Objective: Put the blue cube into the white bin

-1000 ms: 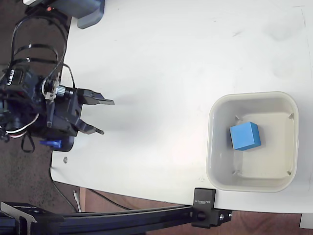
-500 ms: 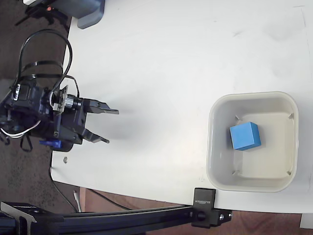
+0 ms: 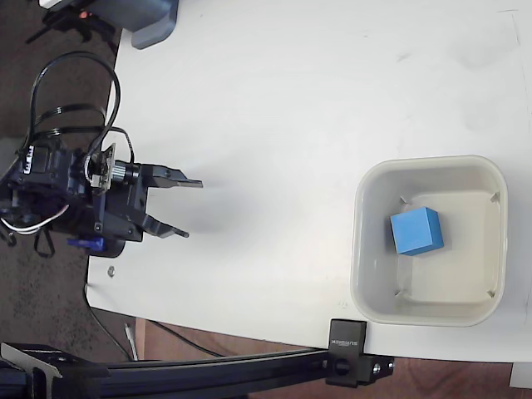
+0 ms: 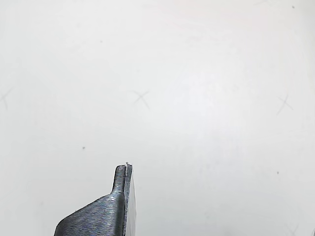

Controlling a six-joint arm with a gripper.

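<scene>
One blue cube (image 3: 416, 231) in white bin (image 3: 366, 287); wrist view: bare table (image 4: 197, 98)

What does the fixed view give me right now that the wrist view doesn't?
Only the fixed view shows the white bin with the blue cube resting inside it, plus the whole gripper, jaws open and empty, near the table's left edge. Only the wrist view shows faint X marks on the surface. Both show the white table and a jaw tip.

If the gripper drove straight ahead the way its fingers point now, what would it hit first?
In the fixed view the open gripper points right across bare table; first in line looks like the white bin, though its height is unclear.
</scene>
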